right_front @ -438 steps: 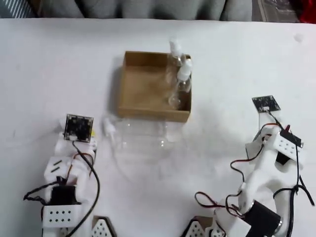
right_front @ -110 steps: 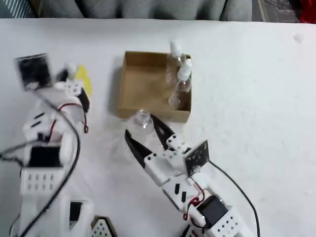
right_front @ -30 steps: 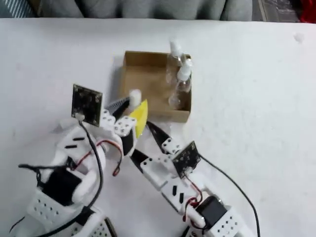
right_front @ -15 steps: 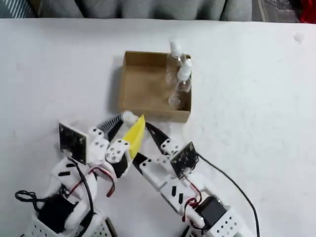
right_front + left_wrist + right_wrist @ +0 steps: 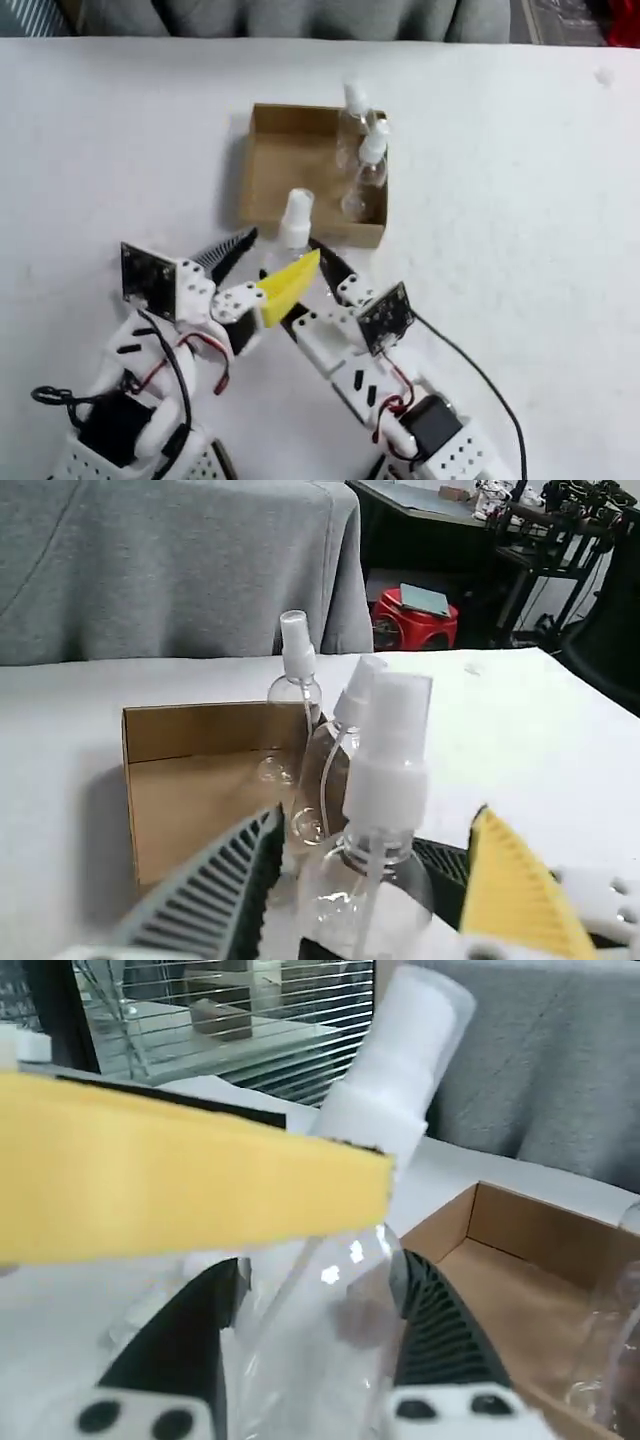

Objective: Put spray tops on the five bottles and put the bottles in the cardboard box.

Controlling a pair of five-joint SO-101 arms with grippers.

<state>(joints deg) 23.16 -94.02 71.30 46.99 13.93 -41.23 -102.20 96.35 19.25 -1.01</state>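
Bottle [image 5: 296, 212] at near edge of cardboard box [image 5: 330, 232] — right claw [image 5: 315, 1280] clamping it, left claw [image 5: 283, 246] wide around it

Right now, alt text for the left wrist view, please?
A clear bottle with a white spray top stands between the open grey and yellow fingers of the left gripper. Behind it, the cardboard box holds two more topped bottles.

Three clear plastic bottles [image 5: 350, 125] [image 5: 368, 178] [image 5: 290, 238] are here, each with one white spray top [image 5: 297, 203]. There is one shallow brown cardboard box [image 5: 285, 170].
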